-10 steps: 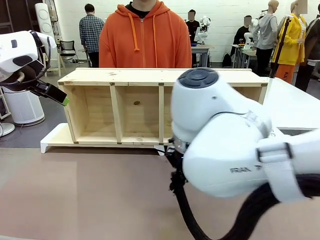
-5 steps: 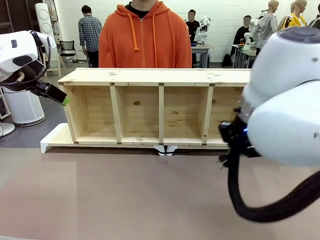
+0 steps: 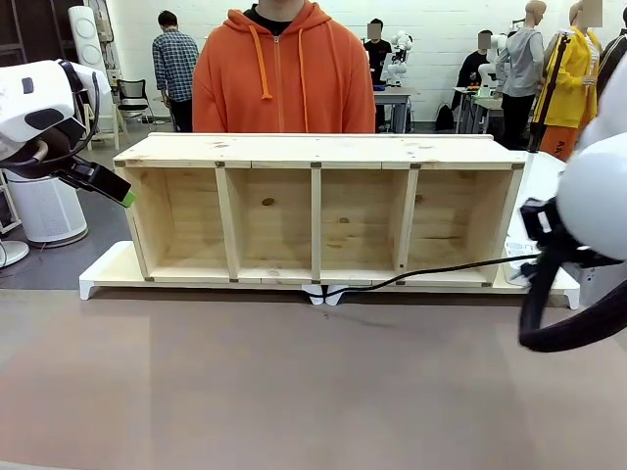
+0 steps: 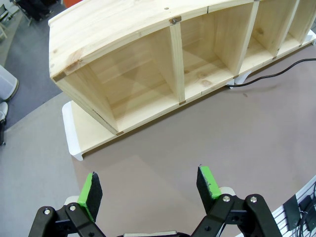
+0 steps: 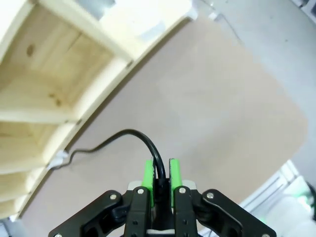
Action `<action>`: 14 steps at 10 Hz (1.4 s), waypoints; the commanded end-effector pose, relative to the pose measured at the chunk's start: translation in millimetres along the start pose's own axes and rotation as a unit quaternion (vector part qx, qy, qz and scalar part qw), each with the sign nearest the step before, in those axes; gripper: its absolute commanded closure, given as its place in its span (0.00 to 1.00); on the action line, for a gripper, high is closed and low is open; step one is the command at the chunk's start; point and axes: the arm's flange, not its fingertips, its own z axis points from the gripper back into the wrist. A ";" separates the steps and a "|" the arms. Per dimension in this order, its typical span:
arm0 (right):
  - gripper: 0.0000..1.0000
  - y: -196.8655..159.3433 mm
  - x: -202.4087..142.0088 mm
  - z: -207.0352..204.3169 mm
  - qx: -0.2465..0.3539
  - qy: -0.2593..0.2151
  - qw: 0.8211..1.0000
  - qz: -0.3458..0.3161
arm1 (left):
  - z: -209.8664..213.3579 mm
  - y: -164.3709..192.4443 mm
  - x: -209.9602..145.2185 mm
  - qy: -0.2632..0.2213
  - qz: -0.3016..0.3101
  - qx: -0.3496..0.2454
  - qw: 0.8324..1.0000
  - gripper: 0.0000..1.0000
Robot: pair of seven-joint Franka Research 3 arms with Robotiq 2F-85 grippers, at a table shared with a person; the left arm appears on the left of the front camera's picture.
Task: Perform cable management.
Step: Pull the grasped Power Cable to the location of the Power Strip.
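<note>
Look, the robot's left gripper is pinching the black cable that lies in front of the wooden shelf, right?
Not quite: it is the right gripper that is shut on the black cable, as the right wrist view shows. The left gripper is open and holds nothing. The rest is right: the cable lies in front of the wooden shelf.

right end of cable (image 3: 431, 271) hidden behind right arm (image 3: 600, 191), itself cut by picture edge; person (image 3: 284, 78) cropped at neck
</note>
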 end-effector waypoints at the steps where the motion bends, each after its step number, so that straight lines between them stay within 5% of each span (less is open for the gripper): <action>1: 0.84 -53.2 13.3 -18.0 -0.002 -0.030 0.999 0.039 | -0.3 0.2 0.6 -0.003 0.000 0.001 1.000 0.00; 5: 0.84 -48.7 66.4 -17.4 -0.062 -0.073 0.993 0.063 | -0.3 0.2 0.6 -0.003 0.000 0.001 1.000 0.00; 9: 0.84 -5.5 84.1 -23.1 -0.031 -0.173 0.972 0.157 | -0.3 0.2 0.6 -0.003 0.000 0.001 1.000 0.00; 14: 0.84 5.4 85.8 -20.7 -0.022 -0.173 0.979 0.103 | -0.3 0.2 0.6 -0.003 0.000 0.001 1.000 0.00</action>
